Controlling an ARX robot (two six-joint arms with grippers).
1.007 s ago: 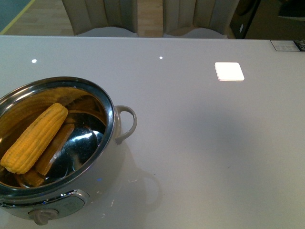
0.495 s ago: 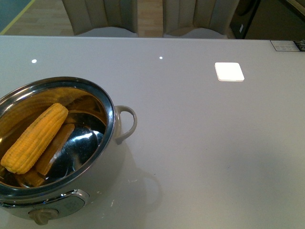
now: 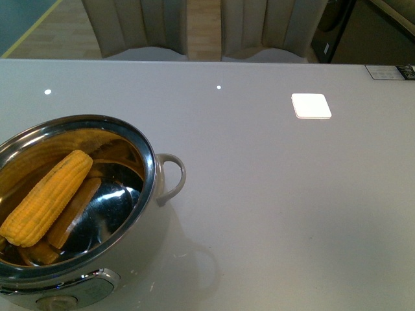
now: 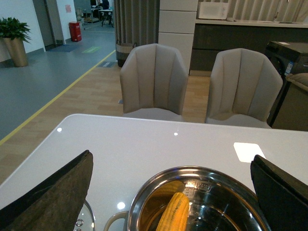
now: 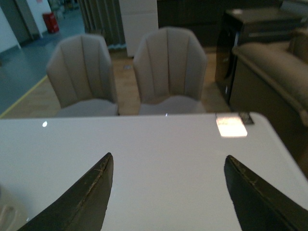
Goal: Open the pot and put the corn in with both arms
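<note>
At the near left of the table [image 3: 272,194] stands the pot [image 3: 148,194], lid off, its steel inside open to view. The corn [image 3: 45,197] lies inside it, slanting from the near left up toward the far right, leaning on the inner wall. A looped side handle [image 3: 170,178] sticks out on the pot's right.

The left gripper [image 4: 168,192] hangs above the pot, fingers [image 4: 53,197] spread wide and holding nothing. The right gripper [image 5: 166,192] hovers over bare tabletop to the right, fingers [image 5: 89,197] likewise spread and empty.

Farther right on the table lies a small white square [image 3: 311,105]. Beyond the far edge stand two beige chairs [image 4: 154,79].
</note>
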